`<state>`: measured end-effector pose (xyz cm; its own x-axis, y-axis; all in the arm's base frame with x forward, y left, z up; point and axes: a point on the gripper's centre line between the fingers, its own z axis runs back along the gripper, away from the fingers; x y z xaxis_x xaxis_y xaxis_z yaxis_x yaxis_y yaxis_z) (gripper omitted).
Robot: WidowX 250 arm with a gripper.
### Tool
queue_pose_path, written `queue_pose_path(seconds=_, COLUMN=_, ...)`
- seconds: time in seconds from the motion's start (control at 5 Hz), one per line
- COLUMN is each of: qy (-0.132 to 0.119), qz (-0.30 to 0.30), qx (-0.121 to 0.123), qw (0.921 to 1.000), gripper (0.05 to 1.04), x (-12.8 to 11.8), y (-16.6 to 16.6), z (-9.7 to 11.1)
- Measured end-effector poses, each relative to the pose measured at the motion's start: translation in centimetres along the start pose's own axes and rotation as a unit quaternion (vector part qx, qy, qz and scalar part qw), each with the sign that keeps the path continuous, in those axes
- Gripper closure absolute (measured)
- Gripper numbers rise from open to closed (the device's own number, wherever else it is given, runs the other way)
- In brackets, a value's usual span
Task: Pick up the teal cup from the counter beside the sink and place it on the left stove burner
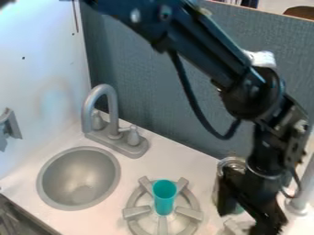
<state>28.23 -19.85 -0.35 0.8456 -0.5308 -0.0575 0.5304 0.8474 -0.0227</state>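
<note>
Remotely, I am operating a black gripper beside a metal-rimmed container at lower right, unable to tell its jaws' opening or hold, while a teal cup is standing on the gray burner grate

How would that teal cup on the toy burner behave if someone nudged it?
The teal cup looks narrow and fairly tall, so a push near its rim would probably tip it. Its round side suggests it could roll once down, though the raised prongs of the burner might catch it.
</note>
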Motion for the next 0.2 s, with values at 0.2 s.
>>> queue_pose_path(seconds=0.2, qy=-0.01, qz=0.018, qx=-0.009, qw=0.9998, gripper=0.083, x=0.29, y=-1.05, z=-0.07)
